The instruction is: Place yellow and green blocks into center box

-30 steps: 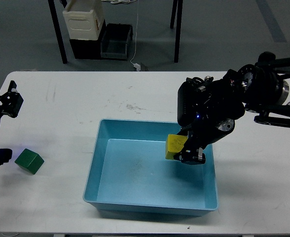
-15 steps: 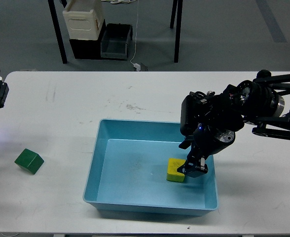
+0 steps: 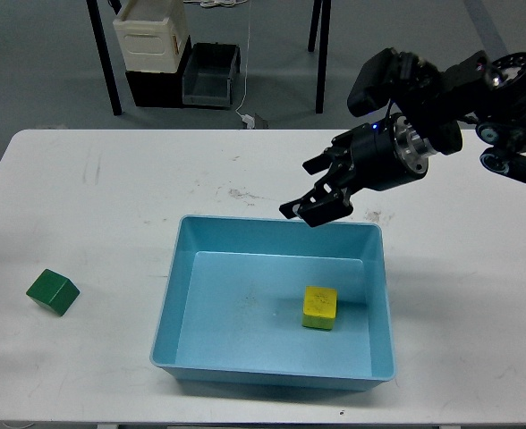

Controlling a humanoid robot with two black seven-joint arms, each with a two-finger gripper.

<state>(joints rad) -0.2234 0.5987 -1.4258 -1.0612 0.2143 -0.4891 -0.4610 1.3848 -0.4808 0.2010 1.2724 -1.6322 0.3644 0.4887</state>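
Note:
The yellow block [image 3: 318, 307] rests on the floor of the blue box [image 3: 182, 268], right of its middle. The green block [image 3: 53, 292] lies on the white table far to the left of the box. My right gripper [image 3: 315, 204] hangs open and empty above the box's far rim, well above and behind the yellow block. My left arm and gripper are out of view.
The white table [image 3: 120, 188] carries only the box and the green block. Beyond its far edge are black table legs [image 3: 105, 55], a white container [image 3: 152, 36] and a dark crate [image 3: 211, 75] on the floor.
The yellow block was let go and now rests in the box. My right gripper opened and rose up and back past the far rim. My left arm withdrew out of view.

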